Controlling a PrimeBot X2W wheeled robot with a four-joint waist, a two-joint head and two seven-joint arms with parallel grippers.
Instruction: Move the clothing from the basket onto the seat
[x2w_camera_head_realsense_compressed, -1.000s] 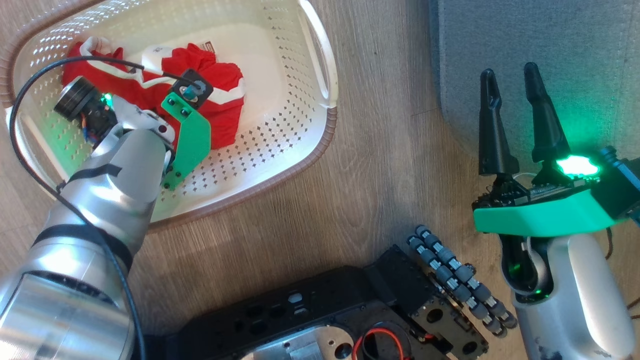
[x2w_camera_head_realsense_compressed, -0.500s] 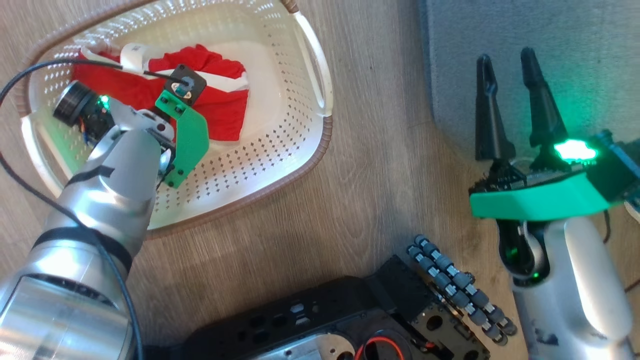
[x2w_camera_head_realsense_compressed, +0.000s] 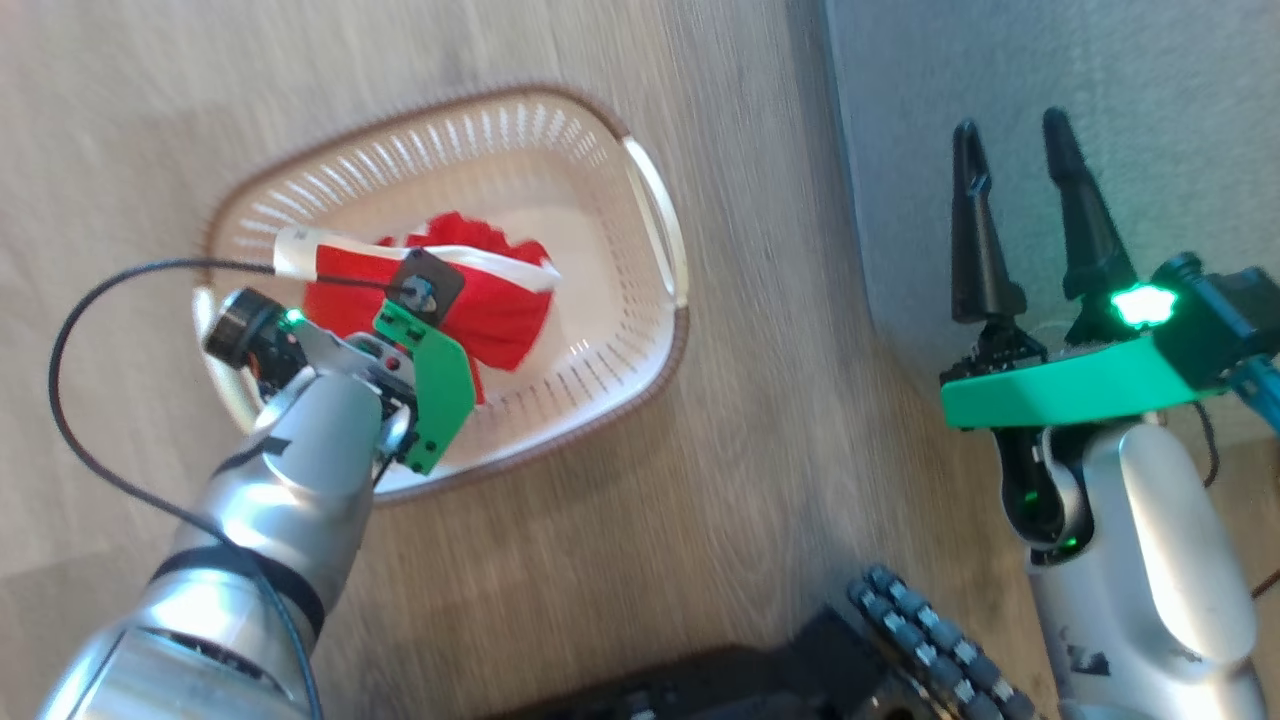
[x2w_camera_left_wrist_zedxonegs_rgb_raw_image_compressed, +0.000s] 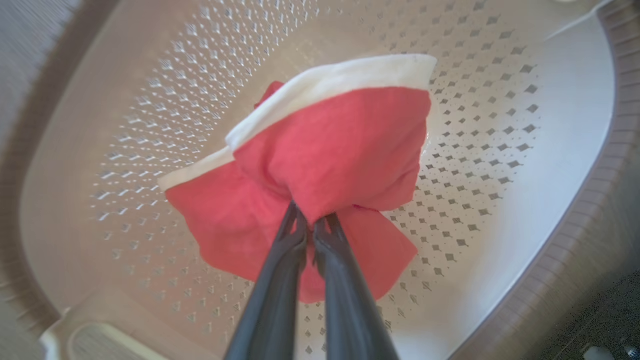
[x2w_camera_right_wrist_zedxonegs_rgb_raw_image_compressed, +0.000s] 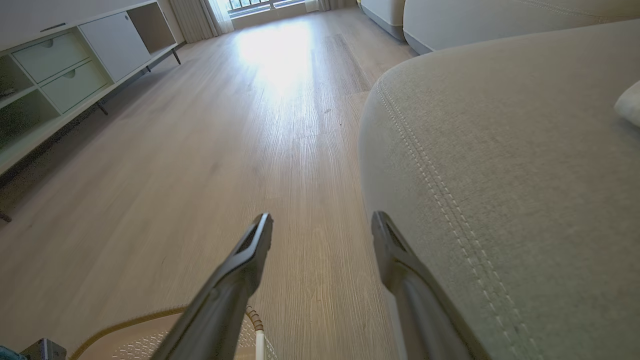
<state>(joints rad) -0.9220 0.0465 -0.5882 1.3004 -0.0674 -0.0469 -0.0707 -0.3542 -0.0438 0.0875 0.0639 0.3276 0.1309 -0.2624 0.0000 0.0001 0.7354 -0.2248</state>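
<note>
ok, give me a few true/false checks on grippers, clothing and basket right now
1. The left gripper is shut on the red clothing over the basket. True.
2. The right gripper is holding clothing. False: its jaws stand open and empty.
3. The basket sits on the seat. False: it stands on the wooden floor, beside the seat.
4. The clothing has a white band along one edge. True.
</note>
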